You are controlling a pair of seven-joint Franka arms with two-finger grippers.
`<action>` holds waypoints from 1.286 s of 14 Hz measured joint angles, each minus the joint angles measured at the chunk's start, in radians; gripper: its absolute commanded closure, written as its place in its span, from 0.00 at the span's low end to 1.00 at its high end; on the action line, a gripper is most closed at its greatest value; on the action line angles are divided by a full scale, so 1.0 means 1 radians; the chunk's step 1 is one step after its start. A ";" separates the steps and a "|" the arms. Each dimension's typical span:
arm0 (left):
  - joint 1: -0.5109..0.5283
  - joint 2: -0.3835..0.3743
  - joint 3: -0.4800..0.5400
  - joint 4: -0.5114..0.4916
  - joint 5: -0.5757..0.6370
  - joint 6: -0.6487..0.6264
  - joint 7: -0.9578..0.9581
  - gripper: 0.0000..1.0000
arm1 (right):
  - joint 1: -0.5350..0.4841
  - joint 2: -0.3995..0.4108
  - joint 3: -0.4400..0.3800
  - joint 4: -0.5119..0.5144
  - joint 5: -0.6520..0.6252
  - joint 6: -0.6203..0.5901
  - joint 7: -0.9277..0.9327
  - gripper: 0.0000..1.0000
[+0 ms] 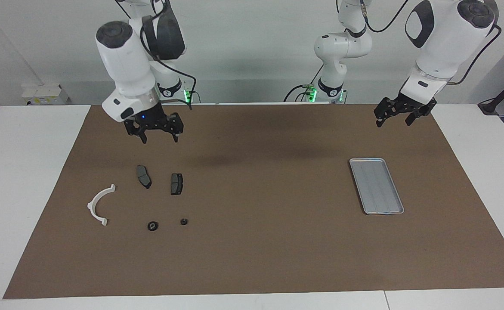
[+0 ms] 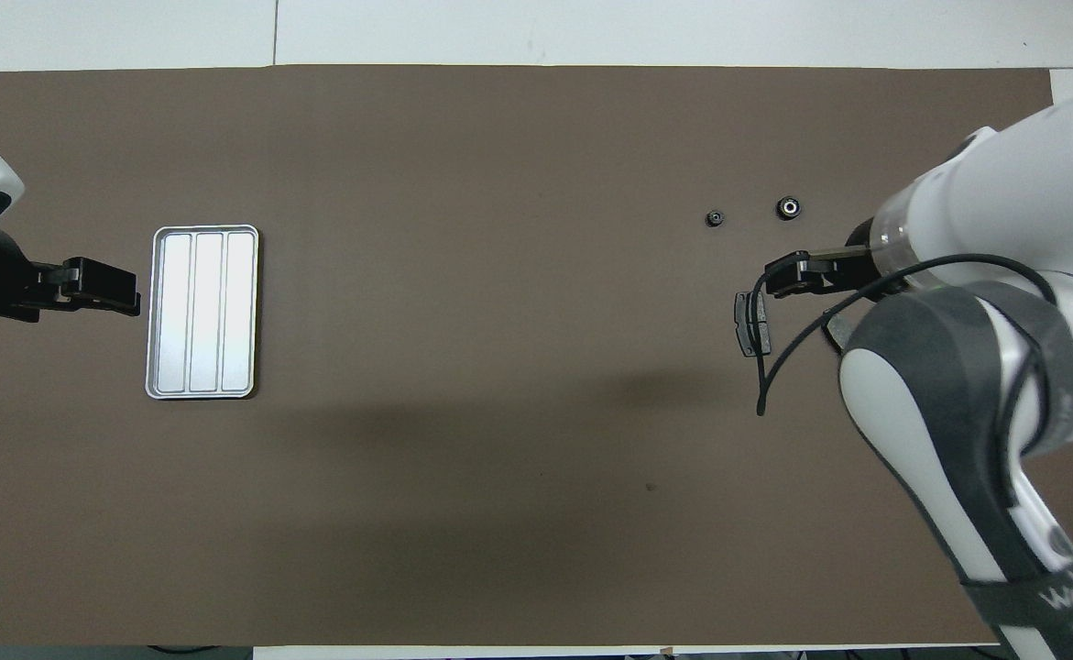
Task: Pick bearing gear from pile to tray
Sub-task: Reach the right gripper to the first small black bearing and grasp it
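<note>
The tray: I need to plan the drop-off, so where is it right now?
The tray lies flat on the brown mat toward the left arm's end of the table, apart from the pile, with the left gripper hanging nearby.

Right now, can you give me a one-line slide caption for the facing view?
Right claw open above the pile, left claw open near the empty tray.

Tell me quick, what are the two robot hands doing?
Right gripper: open, holding nothing, up over the mat near the brake pads.
Left gripper: open, holding nothing, waiting near the tray.
</note>
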 measured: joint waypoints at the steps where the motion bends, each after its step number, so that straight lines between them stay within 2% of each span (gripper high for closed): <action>1: 0.000 0.000 0.000 0.000 0.000 0.000 0.000 0.00 | 0.001 0.050 0.000 -0.001 0.000 0.046 0.011 0.00; 4: 0.000 0.000 0.000 0.000 0.000 0.000 0.000 0.00 | 0.001 0.193 -0.003 0.005 -0.002 0.185 0.031 0.00; 7: 0.000 0.000 0.000 0.000 0.000 0.000 0.000 0.00 | 0.001 0.295 -0.005 0.033 -0.008 0.277 0.049 0.00; 13: 0.000 0.000 0.000 0.000 0.000 0.000 0.000 0.00 | 0.029 0.520 -0.005 0.230 -0.100 0.283 0.111 0.00; 18: 0.000 0.000 0.000 0.000 0.000 0.000 0.000 0.00 | 0.036 0.592 -0.007 0.310 -0.143 0.282 0.147 0.00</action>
